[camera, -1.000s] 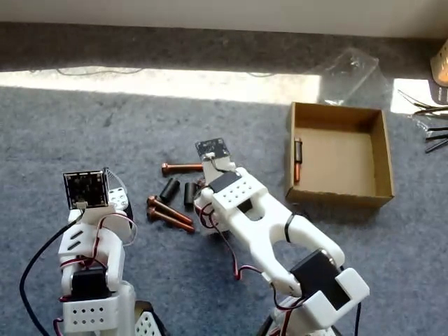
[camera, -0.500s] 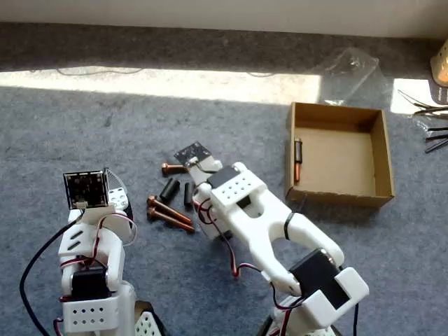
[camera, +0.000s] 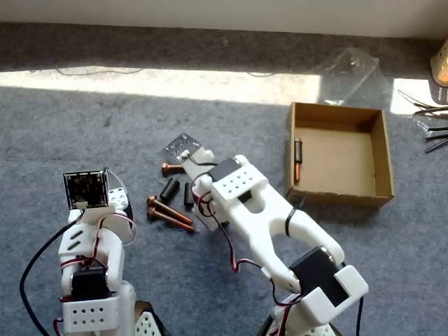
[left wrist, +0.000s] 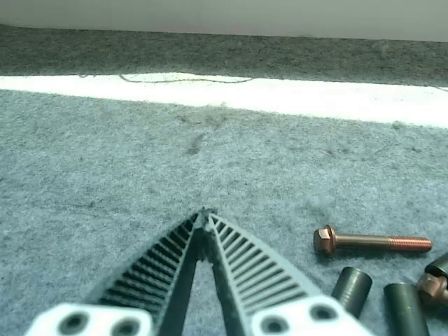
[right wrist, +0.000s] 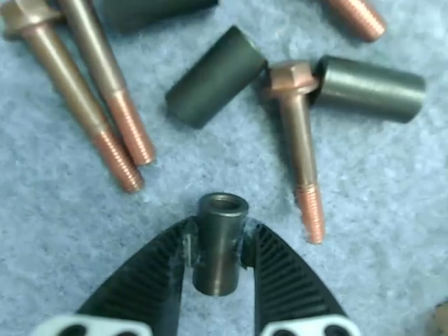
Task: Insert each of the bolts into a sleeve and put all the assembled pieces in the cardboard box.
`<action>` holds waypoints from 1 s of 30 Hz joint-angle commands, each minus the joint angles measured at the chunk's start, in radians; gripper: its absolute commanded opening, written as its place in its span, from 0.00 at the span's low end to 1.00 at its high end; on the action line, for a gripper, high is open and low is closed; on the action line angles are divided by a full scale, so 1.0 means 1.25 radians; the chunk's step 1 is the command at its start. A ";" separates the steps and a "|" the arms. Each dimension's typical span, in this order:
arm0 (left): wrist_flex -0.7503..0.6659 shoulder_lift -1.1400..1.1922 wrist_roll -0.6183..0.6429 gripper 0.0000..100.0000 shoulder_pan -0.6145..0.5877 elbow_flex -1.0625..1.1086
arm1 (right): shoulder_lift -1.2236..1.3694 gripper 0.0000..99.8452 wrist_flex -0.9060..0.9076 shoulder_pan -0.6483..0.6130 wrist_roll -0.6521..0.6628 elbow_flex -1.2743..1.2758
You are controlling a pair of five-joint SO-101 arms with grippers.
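Dark metal sleeve (right wrist: pixel 218 246) is clamped between the fingers of the right gripper (right wrist: pixel 218 234), its open end pointing out past the fingertips above the grey carpet (right wrist: pixel 392 210). The left gripper (left wrist: pixel 205 218), fingers pressed together, hangs beside the pile. One assembled piece (camera: pixel 297 159) lies in the cardboard box (camera: pixel 383 157). A clean fit likely means lining the bore squarely with the threaded tip of the nearest bolt (right wrist: pixel 299 140) before sliding on.
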 commanded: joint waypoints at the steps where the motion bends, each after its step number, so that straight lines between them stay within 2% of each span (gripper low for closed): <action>1: 0.004 0.001 -0.007 0.00 -0.004 0.004 | -0.008 0.03 -0.071 0.009 0.009 0.075; 16: 0.004 0.001 -0.007 0.00 -0.004 0.004 | -0.008 0.03 -0.067 -0.045 0.011 0.117; 22: 0.004 0.001 -0.007 0.00 -0.004 0.006 | -0.008 0.13 -0.034 -0.041 0.011 0.111; 30: 0.004 0.001 -0.007 0.00 -0.004 0.006 | -0.008 0.01 -0.034 -0.044 0.012 0.111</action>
